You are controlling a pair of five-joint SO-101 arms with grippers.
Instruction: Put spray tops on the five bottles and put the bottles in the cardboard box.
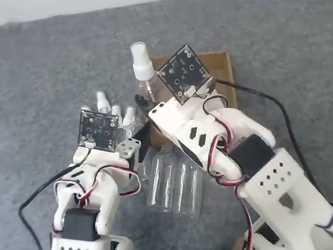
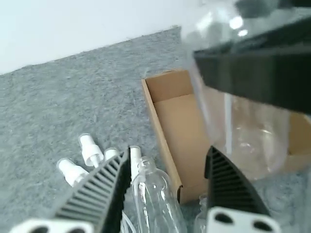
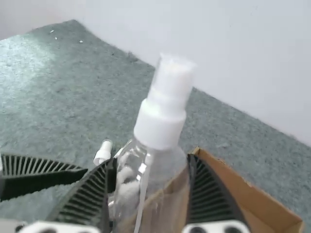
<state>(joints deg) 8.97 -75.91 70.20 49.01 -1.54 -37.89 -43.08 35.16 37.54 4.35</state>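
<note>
Within the right hand (image 3: 148, 191), clamped at its shoulder, the capped bottle (image 3: 146, 165) stands upright, its long axis nearly vertical and its spray top (image 3: 165, 111) above the hand. The cardboard box (image 3: 252, 206) lies just beyond and below that hand, open side up, so the coming move looks like a short lowering forward. The bottle's base is hidden behind the hand, and I cannot tell whether it has cleared the box's near wall, though it probably has. The right hand is the nearer one to the box. The left hand (image 2: 169, 153) is spread wide and holds nothing. Below it lie an uncapped bottle (image 2: 155, 199) and loose spray tops (image 2: 90, 148) on the table (image 1: 15, 92). More clear bottles (image 1: 176, 184) lie under the arms, too overlapped to count.
</note>
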